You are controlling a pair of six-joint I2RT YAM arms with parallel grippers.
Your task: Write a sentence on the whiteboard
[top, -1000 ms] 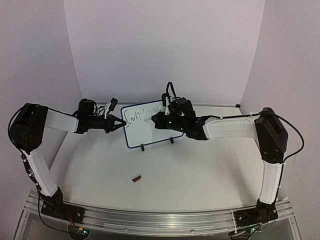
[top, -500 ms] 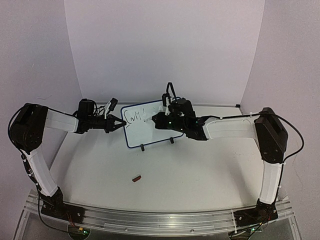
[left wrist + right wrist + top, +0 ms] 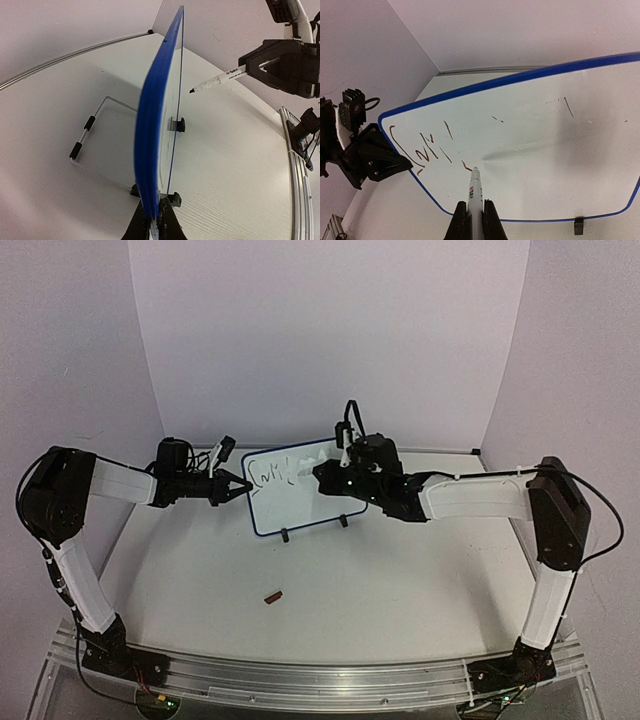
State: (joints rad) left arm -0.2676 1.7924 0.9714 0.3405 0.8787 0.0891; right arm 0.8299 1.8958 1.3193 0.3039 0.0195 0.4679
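Observation:
The whiteboard [image 3: 305,508] stands upright on two small black feet at the middle back of the table. My left gripper [image 3: 243,487] is shut on its left edge; in the left wrist view the jaws pinch the blue frame [image 3: 150,125] at the left gripper [image 3: 156,220]. My right gripper [image 3: 475,220] is shut on a white marker [image 3: 475,190], pointed at the board face. The marker's tip sits by the end of a short stroke, a small gap showing at the marker [image 3: 217,80]. Dark red scrawls of the sentence [image 3: 427,152] fill the board's upper left.
A small reddish-brown cap-like piece [image 3: 272,595] lies on the table in front of the board. A wire stand [image 3: 87,135] props the board from behind. An aluminium rail [image 3: 300,676] runs along the near edge. Walls close in behind and at both sides.
My right arm has shifted to the right along the board, carrying the marker with it. The left gripper has stayed put on the board's edge.

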